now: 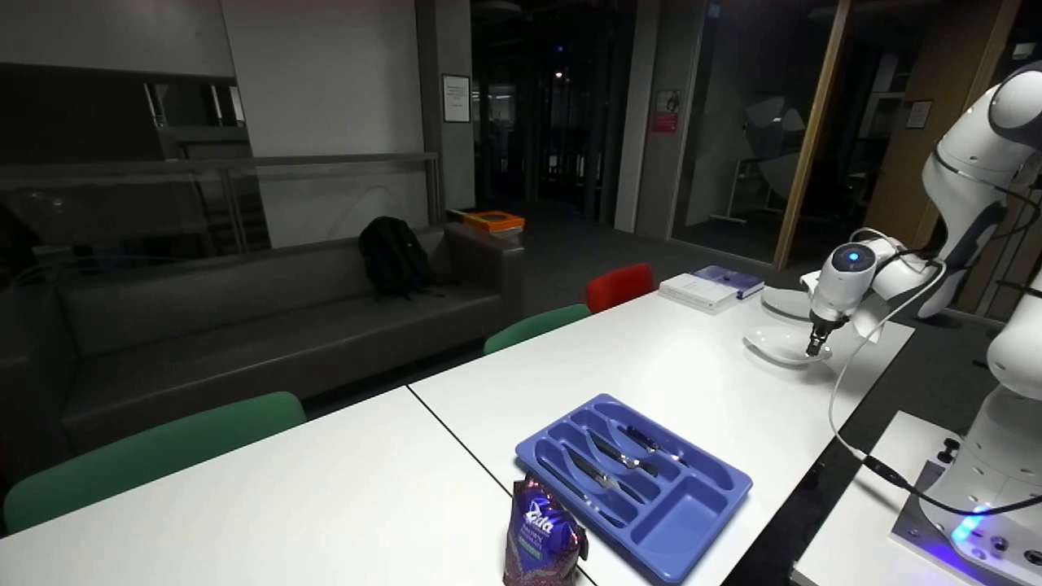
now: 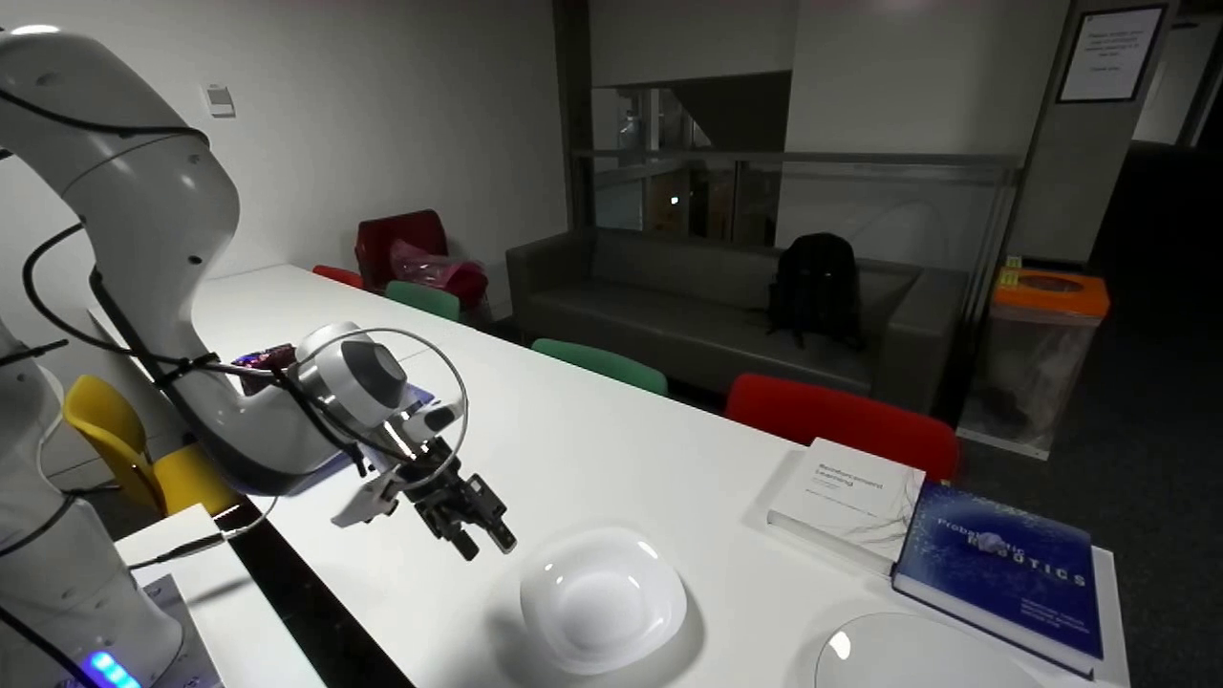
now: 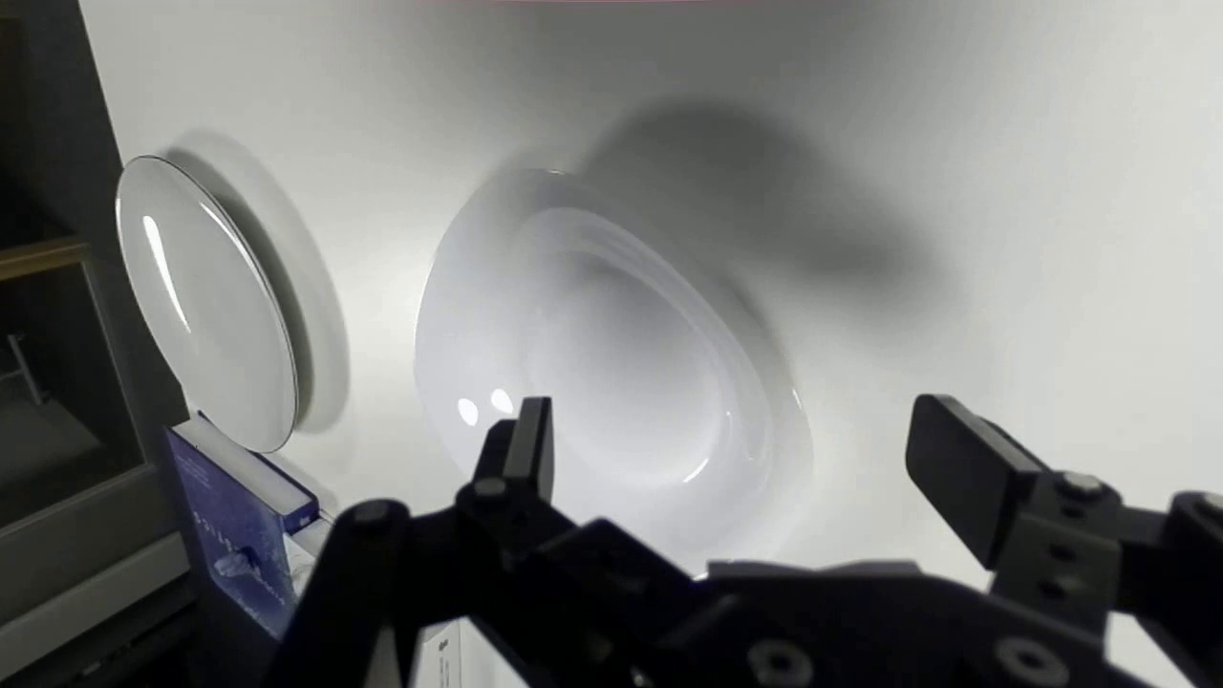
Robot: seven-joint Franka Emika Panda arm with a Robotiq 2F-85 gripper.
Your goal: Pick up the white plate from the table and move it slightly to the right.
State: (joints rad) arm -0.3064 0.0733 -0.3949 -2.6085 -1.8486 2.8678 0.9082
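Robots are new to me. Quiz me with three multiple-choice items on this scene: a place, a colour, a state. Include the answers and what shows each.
1. Where is the deep white plate?
A. On the sofa
B. On the table
C. On the books

2. What colour is the cutlery tray?
A. Blue
B. Yellow
C. Red

3. How is the gripper, the robot's pincer?
A. Shut on that plate
B. Shut on nothing
C. Open

Answers
1 B: both exterior views show it resting there.
2 A: an exterior view shows it plainly blue.
3 C: in the wrist view its fingers stand wide apart, gripping nothing.
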